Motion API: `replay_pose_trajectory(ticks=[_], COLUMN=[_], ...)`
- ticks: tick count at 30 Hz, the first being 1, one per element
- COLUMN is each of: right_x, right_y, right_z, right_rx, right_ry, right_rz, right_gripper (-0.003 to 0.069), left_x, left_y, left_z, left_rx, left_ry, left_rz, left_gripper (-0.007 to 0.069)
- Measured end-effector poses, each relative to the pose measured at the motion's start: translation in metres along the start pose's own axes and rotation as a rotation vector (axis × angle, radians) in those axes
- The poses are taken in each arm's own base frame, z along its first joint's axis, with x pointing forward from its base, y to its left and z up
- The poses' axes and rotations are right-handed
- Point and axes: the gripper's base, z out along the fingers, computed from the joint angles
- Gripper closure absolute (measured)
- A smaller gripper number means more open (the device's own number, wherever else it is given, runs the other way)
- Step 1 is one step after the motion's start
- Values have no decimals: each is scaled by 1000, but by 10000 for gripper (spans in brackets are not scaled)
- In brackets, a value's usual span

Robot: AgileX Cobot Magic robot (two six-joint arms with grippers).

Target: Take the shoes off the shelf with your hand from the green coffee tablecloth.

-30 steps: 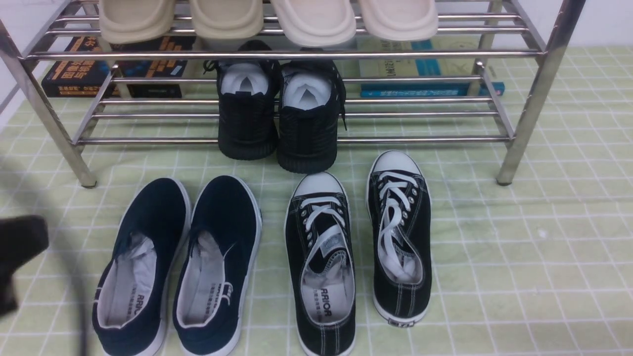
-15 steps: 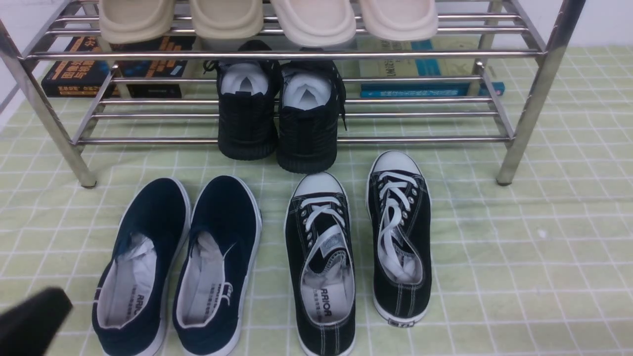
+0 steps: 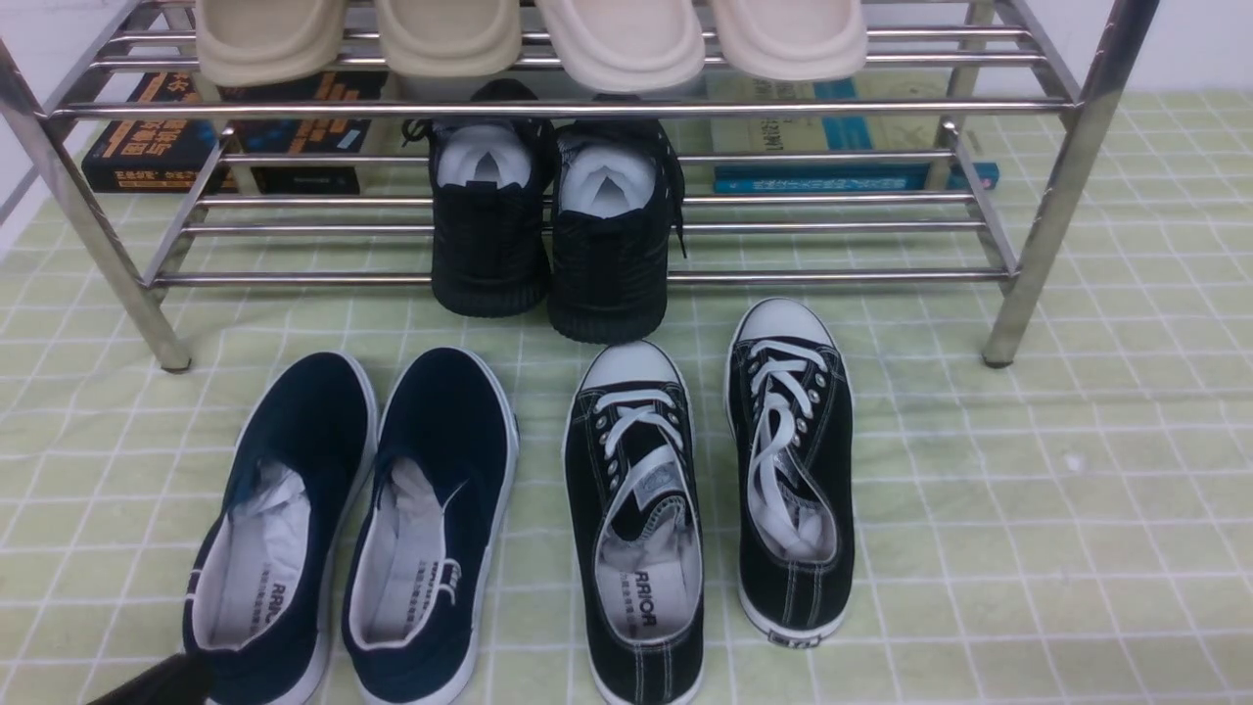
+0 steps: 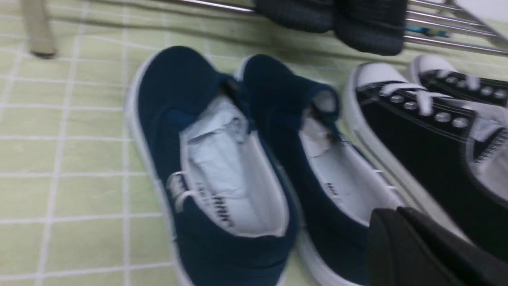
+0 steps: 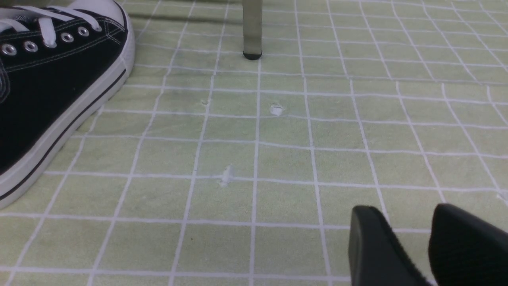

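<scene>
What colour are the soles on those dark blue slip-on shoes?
White, rimming the navy slip-ons; clearest in the front view.

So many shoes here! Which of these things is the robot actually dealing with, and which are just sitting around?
Part of the job:
- navy blue canvas slip-ons
- chrome bar shelf
- pale green gridded tablecloth
- black left gripper

Just lying about:
- black white-laced sneakers
- all-black shoes
- beige slippers
- books

Navy slip-on shoes [image 3: 348, 529] sit side by side, toes toward the chrome shoe rack [image 3: 1047, 196], on the green checked tablecloth [image 3: 1028, 509].
</scene>
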Motion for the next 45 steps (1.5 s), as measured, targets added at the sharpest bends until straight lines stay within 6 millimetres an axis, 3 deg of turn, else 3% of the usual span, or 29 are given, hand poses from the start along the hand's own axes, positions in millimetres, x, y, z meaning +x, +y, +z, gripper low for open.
replay_pose_trajectory(ticks=[12,45], right_x=[0,0], right_y=[0,0], right_z=[0,0], right_rx=[0,0], right_ry=[0,0], right_rz=[-1,0], right_gripper=[421,421], left_x=[16,15], left_y=[19,24], left_z=[-6,-8], left_rx=[-272,-362], left_ry=[29,10], left_rz=[26,12], left_gripper=[603,574])
